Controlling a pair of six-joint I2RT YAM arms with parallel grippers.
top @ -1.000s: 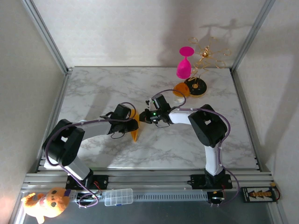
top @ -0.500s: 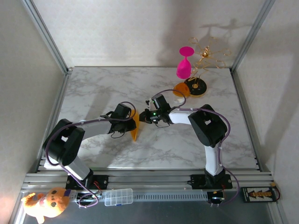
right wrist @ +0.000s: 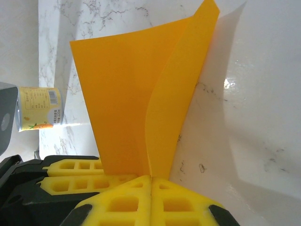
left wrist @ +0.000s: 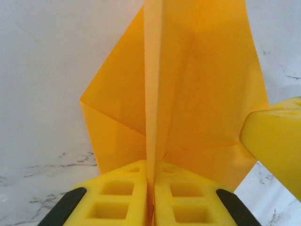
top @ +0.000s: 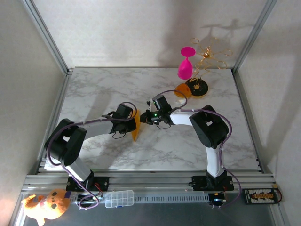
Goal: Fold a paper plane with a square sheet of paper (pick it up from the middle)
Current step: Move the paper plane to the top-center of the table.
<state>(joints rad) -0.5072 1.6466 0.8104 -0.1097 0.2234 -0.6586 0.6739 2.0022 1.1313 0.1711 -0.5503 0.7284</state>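
The square sheet of paper [top: 136,128] is yellow-orange and folded into a creased, pointed shape that stands on edge over the marble table, its tip pointing toward the near side. My left gripper [top: 131,120] is shut on it from the left. In the left wrist view the pads [left wrist: 117,197] press a raised fold of the paper [left wrist: 207,84] between them. My right gripper [top: 142,118] is shut on the same paper from the right, and its pads [right wrist: 188,205] pinch the curled paper [right wrist: 127,94]. The two grippers nearly touch.
At the back right stand a pink goblet [top: 186,63], a gold wire ornament [top: 209,54], an orange-and-black disc [top: 196,87] and a small orange-topped cup [top: 180,91]; a yellow labelled can lies at the left edge of the right wrist view [right wrist: 40,114]. A plush toy [top: 47,205] and a clear box [top: 119,198] sit off the table's near edge.
The left gripper's jaws have closed onto the paper's fold. The paper and both arms have hardly shifted.
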